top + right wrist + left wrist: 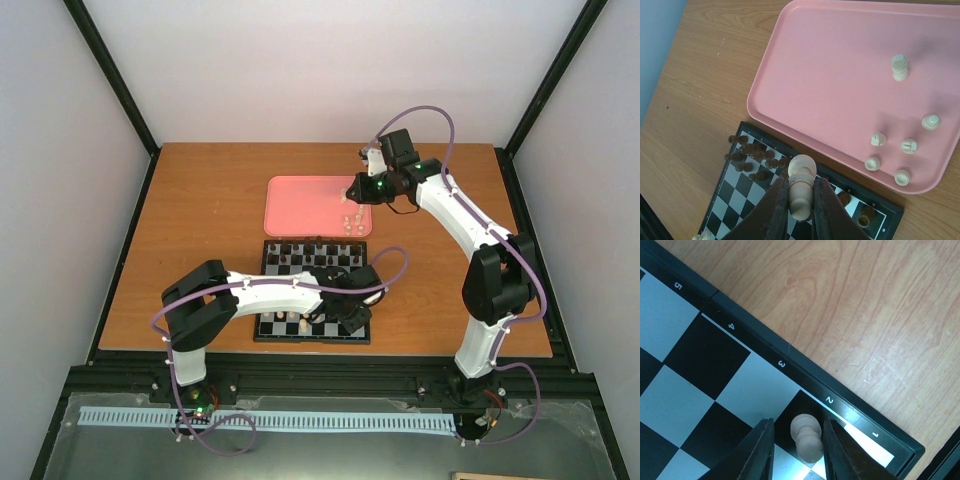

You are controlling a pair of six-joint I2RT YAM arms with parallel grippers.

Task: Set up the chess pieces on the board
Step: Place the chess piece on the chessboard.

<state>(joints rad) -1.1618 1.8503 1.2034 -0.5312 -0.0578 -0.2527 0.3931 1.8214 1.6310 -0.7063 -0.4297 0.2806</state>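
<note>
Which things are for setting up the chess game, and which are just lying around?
For the job:
- chessboard
- loose cream-white chess pieces on the tray
- held cream-white piece, in the right end effector
- placed cream-white piece, between the fingers of the left end effector
- pink tray
- dark brown pieces

Just lying about:
- pale slotted strip
</note>
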